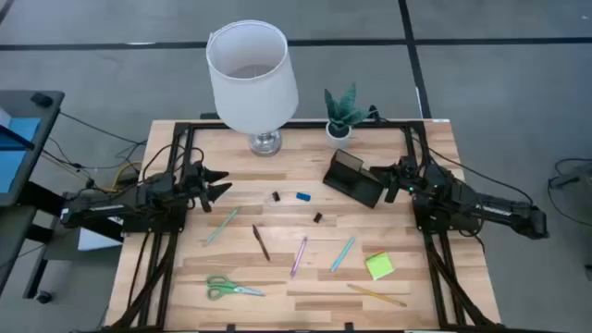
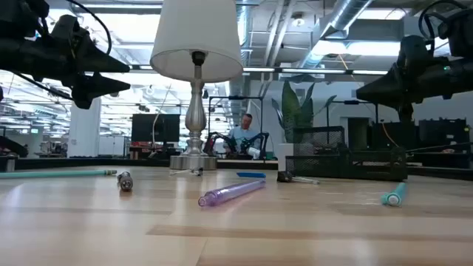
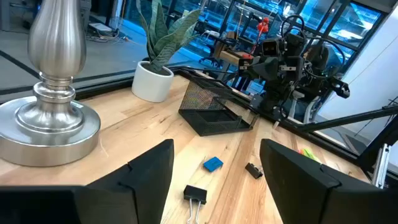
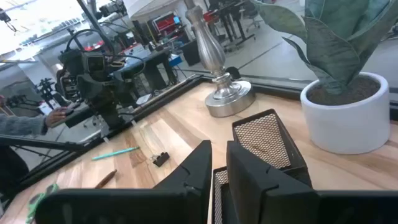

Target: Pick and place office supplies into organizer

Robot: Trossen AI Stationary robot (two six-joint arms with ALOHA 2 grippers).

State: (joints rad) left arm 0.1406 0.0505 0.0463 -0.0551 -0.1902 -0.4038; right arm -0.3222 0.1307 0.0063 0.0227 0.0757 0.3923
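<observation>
At the tabletop's left edge, the released left claw [image 1: 220, 186] faces the nearby clip [image 1: 275, 197]; right claw [image 1: 393, 180], nearly clenched, hovers over the organizer [image 1: 351, 178].

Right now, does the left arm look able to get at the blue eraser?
Probably yes. The left gripper, open, hangs above the table facing the blue eraser; only a small black clip lies on the bare wood between them, slightly aside.
</observation>
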